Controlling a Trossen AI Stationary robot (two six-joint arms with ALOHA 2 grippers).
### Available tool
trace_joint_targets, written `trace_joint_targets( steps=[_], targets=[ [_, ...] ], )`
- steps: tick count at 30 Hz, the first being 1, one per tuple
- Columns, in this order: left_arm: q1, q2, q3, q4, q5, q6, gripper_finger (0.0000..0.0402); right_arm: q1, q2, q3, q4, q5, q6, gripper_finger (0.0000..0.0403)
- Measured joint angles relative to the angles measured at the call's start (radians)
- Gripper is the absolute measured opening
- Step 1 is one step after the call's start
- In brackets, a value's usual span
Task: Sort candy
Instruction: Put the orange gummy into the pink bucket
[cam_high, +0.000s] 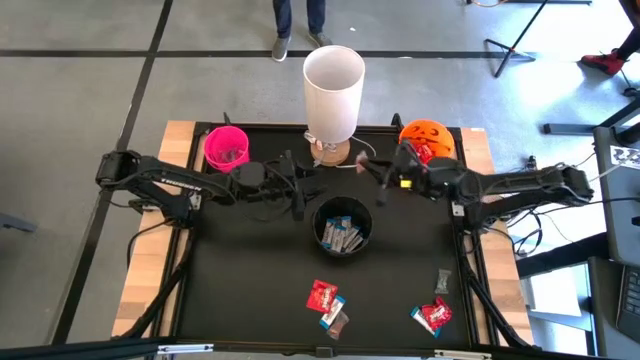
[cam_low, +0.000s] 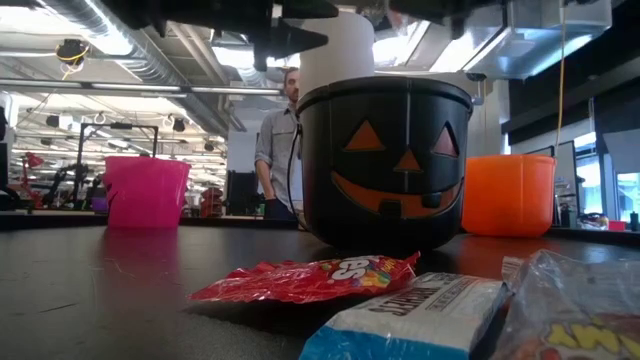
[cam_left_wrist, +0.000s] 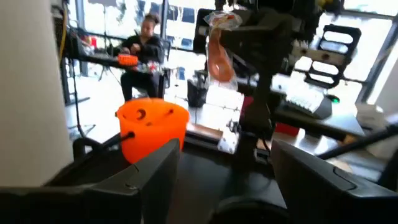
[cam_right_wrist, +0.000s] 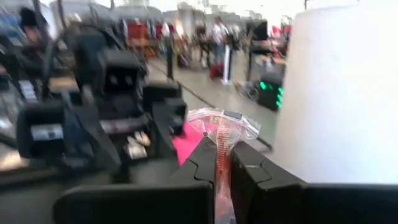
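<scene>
My right gripper (cam_high: 372, 176) hovers above the table between the white cylinder (cam_high: 333, 85) and the black pumpkin bucket (cam_high: 343, 228), shut on a red-and-clear candy wrapper (cam_right_wrist: 221, 134). The same wrapper (cam_left_wrist: 217, 53) shows in the left wrist view. My left gripper (cam_high: 300, 192) is open and empty, just left of the black bucket, which holds blue-and-white bars. More candy lies near the table's near edge: a red packet with a blue-and-white bar (cam_high: 327, 300), a second small pile (cam_high: 432, 316) and a grey wrapper (cam_high: 444, 283). In the low view a red packet (cam_low: 310, 278) and a blue-and-white bar (cam_low: 420, 315) lie in front. My right gripper pinches the candy wrapper between its two fingers, with the crinkled clear end (cam_right_wrist: 224, 119) sticking out past the fingertips (cam_right_wrist: 252, 165). The fingers come roughly level from the table's right. The candy is lifted clear of the table.
A pink cup (cam_high: 227, 147) stands at the far left of the black mat and an orange pumpkin bucket (cam_high: 427, 138) at the far right. The tall white cylinder stands between them at the far edge. People stand in the room beyond (cam_low: 280, 140).
</scene>
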Motion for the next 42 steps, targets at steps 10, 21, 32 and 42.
trace_joint_targets(
  steps=[10, 21, 32, 42],
  targets=[
    [0.019, 0.038, 0.000, 0.052, -0.127, 0.052, 0.0243, -0.066, 0.237, 0.049, 0.239, -0.097, 0.028, 0.0019],
    [0.022, 0.038, 0.000, 0.035, -0.148, 0.046, 0.0245, -0.064, 0.410, 0.175, 0.240, -0.181, 0.024, 0.0019],
    [0.021, 0.038, 0.000, -0.030, -0.211, 0.020, 0.0191, -0.064, 0.420, 0.196, 0.203, -0.208, 0.024, 0.0019],
    [0.021, 0.038, 0.000, -0.033, -0.205, 0.025, 0.0092, -0.064, 0.420, 0.196, 0.174, -0.208, 0.024, 0.0019]
  ],
)
